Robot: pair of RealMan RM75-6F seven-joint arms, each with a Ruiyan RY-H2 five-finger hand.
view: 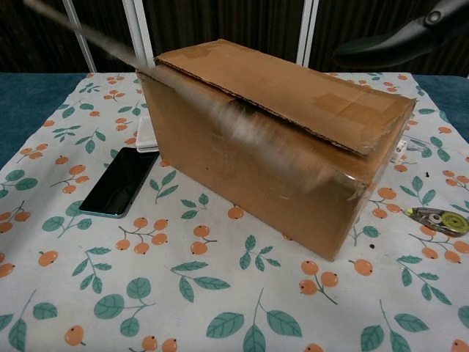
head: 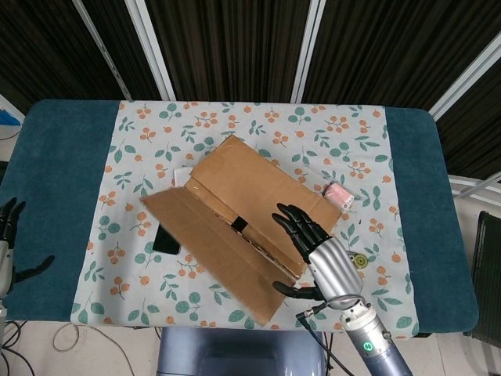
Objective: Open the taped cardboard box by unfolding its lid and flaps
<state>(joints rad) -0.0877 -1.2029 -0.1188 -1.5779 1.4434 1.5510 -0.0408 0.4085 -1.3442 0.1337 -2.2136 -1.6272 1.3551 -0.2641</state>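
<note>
Cardboard box (head: 258, 188), plain brown corrugated board with tape strips, sits mid-cloth on the surface (head: 63, 180), its long axis running diagonally from far left to near right. The head view shows its lid flap (head: 211, 251) swung out flat toward the near-left, part-covering a black phone (view: 121, 181), where the chest view gives only a blurred streak. The right robot hand (head: 317, 254) hovers over the box's near end, fingers spread, holding nothing; the left robot hand (head: 9, 235) is held open above the surface's left edge
</note>
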